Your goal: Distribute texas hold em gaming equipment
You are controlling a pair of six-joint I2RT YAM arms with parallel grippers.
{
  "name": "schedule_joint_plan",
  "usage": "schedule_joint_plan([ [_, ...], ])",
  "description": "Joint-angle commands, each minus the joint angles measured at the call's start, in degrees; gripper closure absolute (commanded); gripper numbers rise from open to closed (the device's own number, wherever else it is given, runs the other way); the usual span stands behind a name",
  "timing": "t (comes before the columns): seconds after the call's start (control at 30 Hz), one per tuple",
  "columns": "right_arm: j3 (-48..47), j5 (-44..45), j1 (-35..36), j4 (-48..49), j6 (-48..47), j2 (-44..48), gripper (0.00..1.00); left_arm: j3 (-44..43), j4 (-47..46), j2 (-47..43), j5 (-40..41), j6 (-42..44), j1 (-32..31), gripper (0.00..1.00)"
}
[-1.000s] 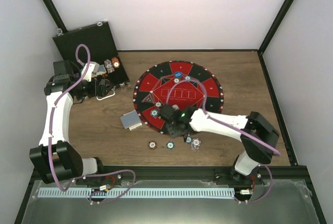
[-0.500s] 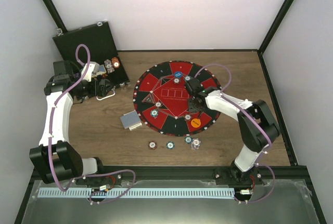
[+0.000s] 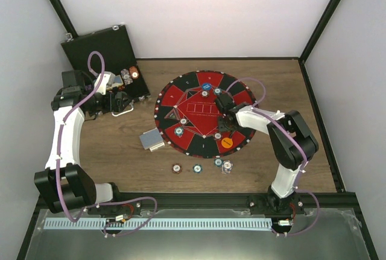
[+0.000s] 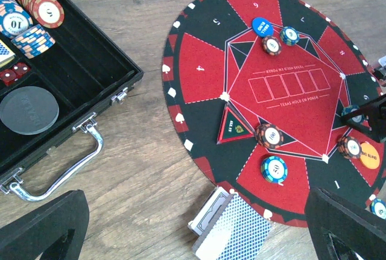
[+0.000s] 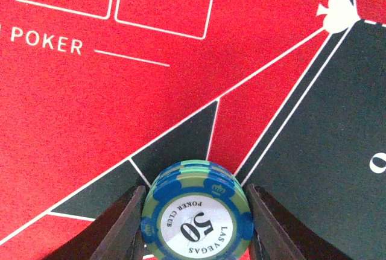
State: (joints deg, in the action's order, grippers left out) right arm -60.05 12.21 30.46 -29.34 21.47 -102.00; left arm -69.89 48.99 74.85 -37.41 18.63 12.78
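One teal chip stack (image 5: 198,215) being placed on the mat (image 5: 90,121).
Right claw (image 5: 196,227) grasps it; next, release gently and lift clear. Left claw (image 3: 122,104) spread wide by the case (image 3: 99,49).

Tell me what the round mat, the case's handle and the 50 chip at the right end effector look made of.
Mat: a thin, matte printed sheet lying flat, possibly felt or rubber; I cannot tell which.
Handle: polished metal, going by its bright silver shine.
Chip: likely moulded plastic or clay composite, with a matte striped rim and a glossy printed centre label.
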Motion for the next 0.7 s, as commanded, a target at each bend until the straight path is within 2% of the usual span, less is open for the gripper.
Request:
schedule_joint_plan([
  [0.0, 1.8, -0.1, -0.5, 0.2, 0.3, 0.6, 0.61, -1.0, 0.4, -0.6, -0.6, 0.8, 0.3, 0.0],
  [0.67, 4.6, -1.9, -0.5, -2.1, 0.7, 6.4, 0.6, -1.0, 0.3, -0.7, -1.3, 0.3, 0.2, 0.0],
])
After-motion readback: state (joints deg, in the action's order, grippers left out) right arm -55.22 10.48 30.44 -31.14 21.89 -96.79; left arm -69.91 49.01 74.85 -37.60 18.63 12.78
